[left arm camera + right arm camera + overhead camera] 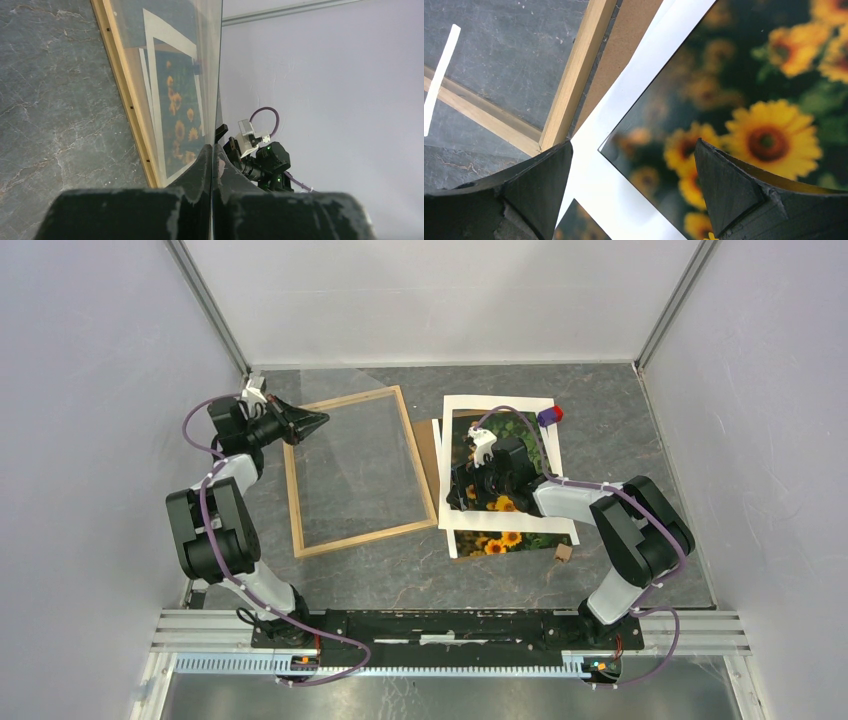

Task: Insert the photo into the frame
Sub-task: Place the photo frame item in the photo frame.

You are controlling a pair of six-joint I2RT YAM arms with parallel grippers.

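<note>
Frame (368, 538) lies flat left of the table's (640, 440) middle, empty, with the stone top showing through it. A clear pane (205, 75) stands tilted over its far left corner, pinched edge-on between the closed jaws of the left gripper (322, 421). Just right of the frame, a white mat (500, 405) lies askew on the photo (500, 540). Sunflowers show through the mat's window and again in a strip past its near edge. A brown board (430, 455) sticks out from under the mat's left side, beside the frame's right strip. The right gripper (634, 150) hangs over the mat's near left corner with jaws spread wide, holding nothing. A small red-and-blue piece (550, 416) sits at the mat's far right corner. A small brown block (563, 552) sits by the photo's near right corner.
</note>
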